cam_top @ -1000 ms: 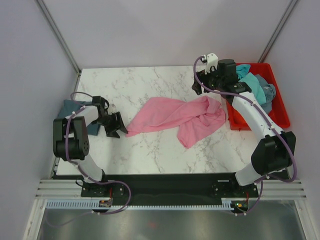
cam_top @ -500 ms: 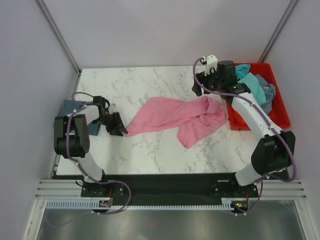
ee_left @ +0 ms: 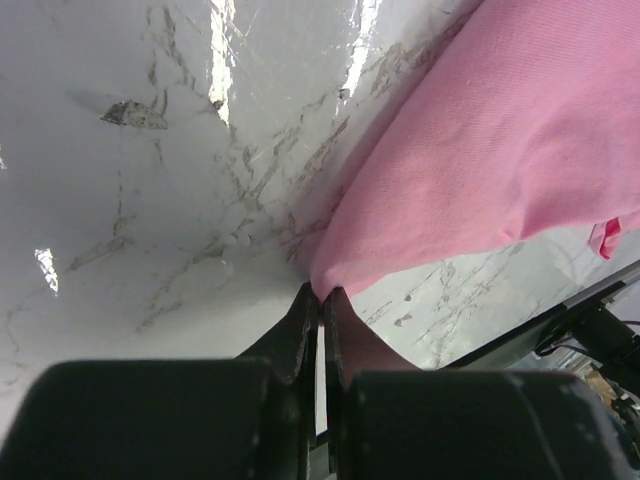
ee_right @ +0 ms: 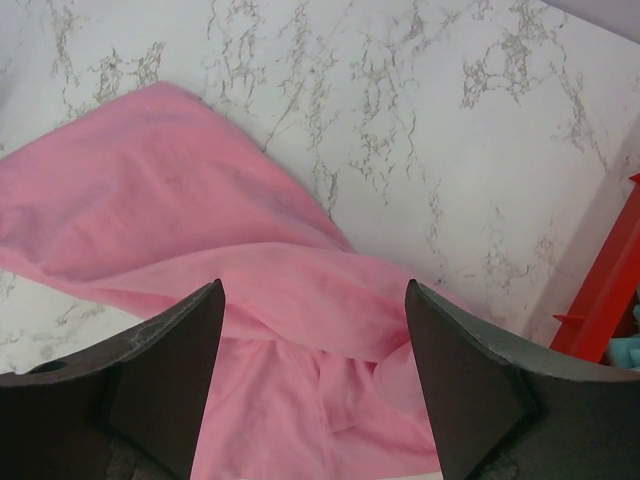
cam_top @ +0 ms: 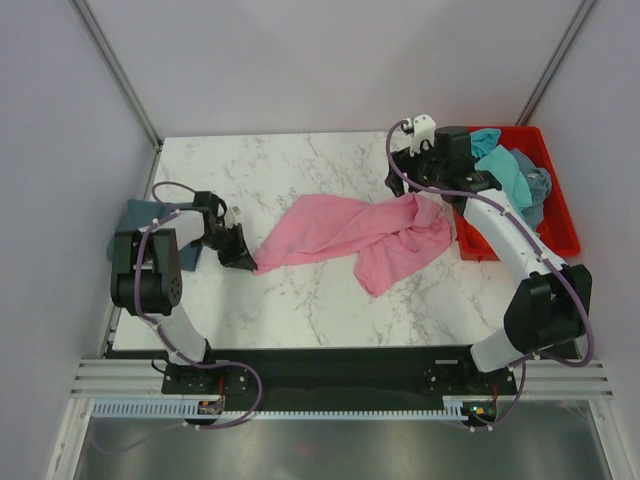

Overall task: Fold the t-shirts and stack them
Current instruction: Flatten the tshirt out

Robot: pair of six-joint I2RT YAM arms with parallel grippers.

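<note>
A crumpled pink t-shirt (cam_top: 350,235) lies stretched across the middle of the marble table (cam_top: 300,165). My left gripper (cam_top: 245,260) sits low at its left tip, shut on the pink corner. In the left wrist view the fingers (ee_left: 300,330) pinch the edge of the pink t-shirt (ee_left: 480,150) between them. My right gripper (cam_top: 412,188) hovers open over the shirt's right upper end. In the right wrist view the right gripper (ee_right: 312,290) has only bunched pink t-shirt (ee_right: 200,220) below its gap and touches nothing.
A red crate (cam_top: 562,228) at the right edge holds turquoise and grey-blue t-shirts (cam_top: 512,170); its corner (ee_right: 610,290) shows in the right wrist view. A folded slate-blue t-shirt (cam_top: 133,215) lies at the table's left edge beside the left arm.
My left gripper has slid a little to the right and closed on the pink shirt's left corner. The right gripper has stayed open and barely shifted.
</note>
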